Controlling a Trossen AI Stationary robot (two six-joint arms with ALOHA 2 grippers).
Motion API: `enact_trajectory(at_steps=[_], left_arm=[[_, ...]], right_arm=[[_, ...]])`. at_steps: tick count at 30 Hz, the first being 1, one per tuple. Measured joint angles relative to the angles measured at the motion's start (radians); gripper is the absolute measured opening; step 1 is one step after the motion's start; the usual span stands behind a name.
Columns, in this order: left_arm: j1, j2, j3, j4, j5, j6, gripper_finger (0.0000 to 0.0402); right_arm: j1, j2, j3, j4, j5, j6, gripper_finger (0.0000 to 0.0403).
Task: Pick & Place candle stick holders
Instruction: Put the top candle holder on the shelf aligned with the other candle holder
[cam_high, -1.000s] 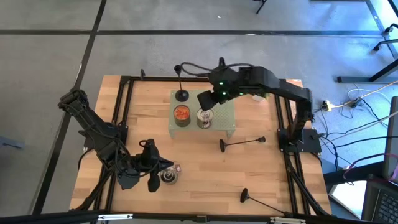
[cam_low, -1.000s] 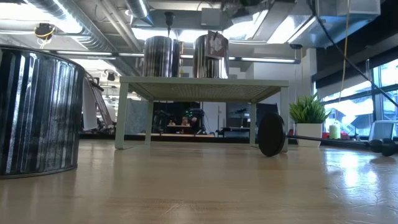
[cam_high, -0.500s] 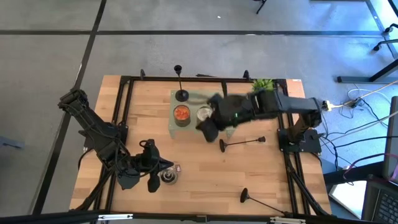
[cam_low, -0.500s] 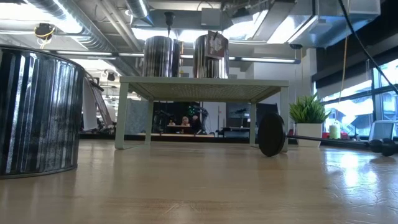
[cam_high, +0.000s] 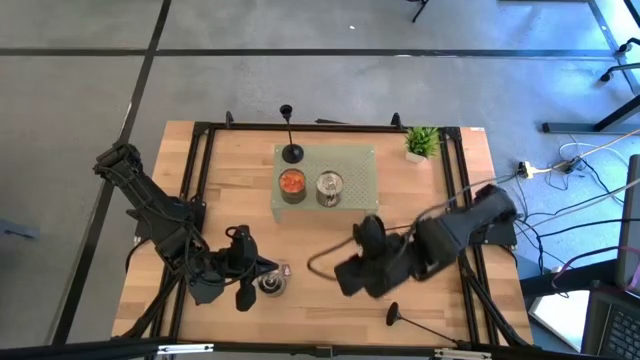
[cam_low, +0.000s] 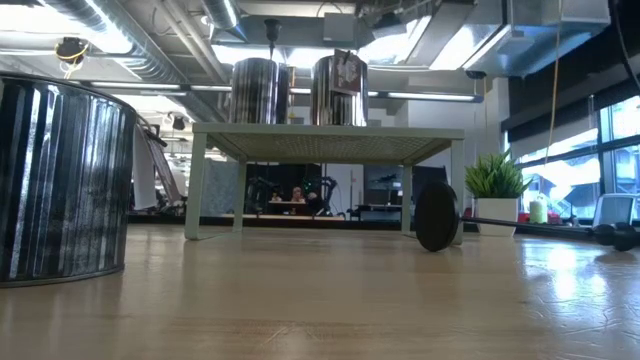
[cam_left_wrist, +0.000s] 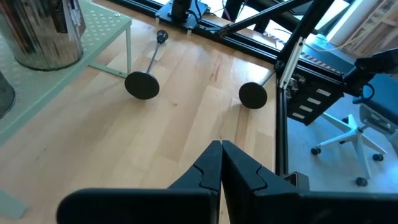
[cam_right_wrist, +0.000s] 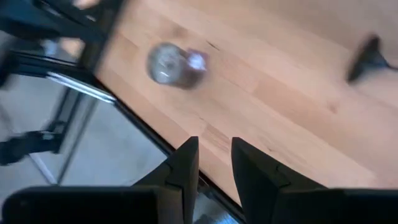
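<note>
Black metal candle stick holders (cam_high: 291, 135): one upright on pale green perforated stand (cam_high: 360, 160), two toppled on wooden table (cam_high: 240, 190). Right gripper (cam_high: 352, 277), fingers slightly parted and empty, above table between the fallen pair, presumably positioning for a pick. Left gripper (cam_high: 243, 296) closed, parked beside silver tin can (cam_high: 270, 284).

One camera is looking straight down from above on the whole light wooden table (cam_high: 250, 230). A second is sitting at tabletop level, looking across the boards under the pale green perforated metal stand (cam_low: 330, 132). Each wrist camera is looking past its own dark fingers (cam_left_wrist: 221, 165) at the nearby boards; all views are sharing the tabletop.
</note>
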Motion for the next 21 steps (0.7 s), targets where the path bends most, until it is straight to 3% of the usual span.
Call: enact_trajectory(at_steps=[10,14,21], left_arm=[[0.000,0.000,0.000,0.001,0.029,0.000,0.0002],[0.000,0.000,0.000,0.001,0.031,0.000,0.0002],[0.002,0.000,0.000,0.001,0.027,0.000,0.0002]], right_arm=[[0.078,0.020,-0.015,-0.092,-0.006,0.146,0.0098],[0.099,0.020,-0.026,-0.185,-0.110,0.236,0.0098],[0.108,0.018,-0.155,-0.188,-0.330,0.344,0.0098]])
